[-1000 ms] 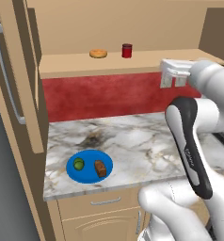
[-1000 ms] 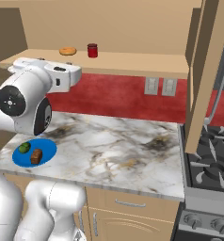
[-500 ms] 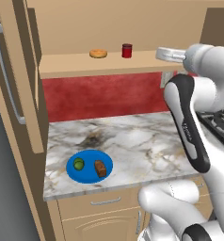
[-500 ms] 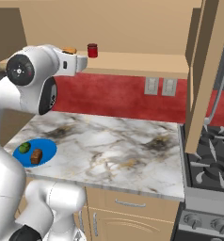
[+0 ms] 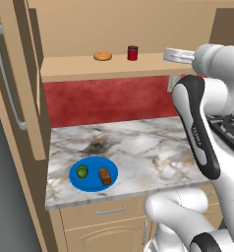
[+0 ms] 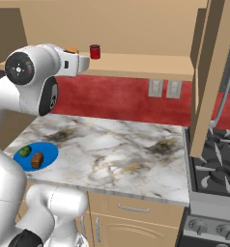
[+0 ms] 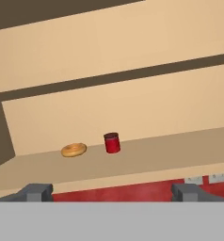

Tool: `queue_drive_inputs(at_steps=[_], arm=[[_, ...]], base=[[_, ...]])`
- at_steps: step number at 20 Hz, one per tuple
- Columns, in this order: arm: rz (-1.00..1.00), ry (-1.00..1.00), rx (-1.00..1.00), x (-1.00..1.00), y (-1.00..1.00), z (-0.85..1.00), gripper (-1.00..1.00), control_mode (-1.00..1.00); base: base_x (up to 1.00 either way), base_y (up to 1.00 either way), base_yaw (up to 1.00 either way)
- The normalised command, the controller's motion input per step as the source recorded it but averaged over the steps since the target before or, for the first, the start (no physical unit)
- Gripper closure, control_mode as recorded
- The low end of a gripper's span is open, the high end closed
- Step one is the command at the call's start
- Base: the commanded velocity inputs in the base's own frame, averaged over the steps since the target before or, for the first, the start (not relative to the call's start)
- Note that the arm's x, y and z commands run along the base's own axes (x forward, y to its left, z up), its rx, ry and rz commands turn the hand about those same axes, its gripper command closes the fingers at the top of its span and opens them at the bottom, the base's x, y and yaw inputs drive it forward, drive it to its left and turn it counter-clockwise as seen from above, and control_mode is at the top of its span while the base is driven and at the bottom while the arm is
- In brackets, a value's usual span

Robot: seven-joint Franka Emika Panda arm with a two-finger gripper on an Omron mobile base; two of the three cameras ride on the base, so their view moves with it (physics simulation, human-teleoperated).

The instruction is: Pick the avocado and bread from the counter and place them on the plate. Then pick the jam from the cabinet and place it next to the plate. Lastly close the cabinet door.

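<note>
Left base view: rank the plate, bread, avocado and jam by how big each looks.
1. The plate, by far the widest.
2. The bread and the jam look about alike; the jam stands farther back on the cabinet shelf, so no ranking between them.
3. The avocado, slightly smaller than the bread.

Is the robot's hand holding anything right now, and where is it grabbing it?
Nothing is held. The gripper is open and empty, its two fingertips far apart, facing the jam jar on the cabinet shelf without touching it.
</note>
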Motion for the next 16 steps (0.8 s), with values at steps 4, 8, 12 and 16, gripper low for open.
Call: queue_drive_inputs(at_steps=[4,8,12,16], arm=[[0.00,0.00,0.00,0.02,0.00,0.00,-1.00,-1.00],[0.00,0.00,0.00,0.15,0.00,0.00,-1.00,-1.00],[0.00,0.01,0.00,0.20,0.00,0.00,-1.00,-1.00],[0.00,0.02,0.00,0.21,0.00,0.00,-1.00,-1.00]], base=[[0.00,0.00,0.00],[0.00,0.00,0.00],[0.00,0.00,0.00],[0.00,0.00,0.00]])
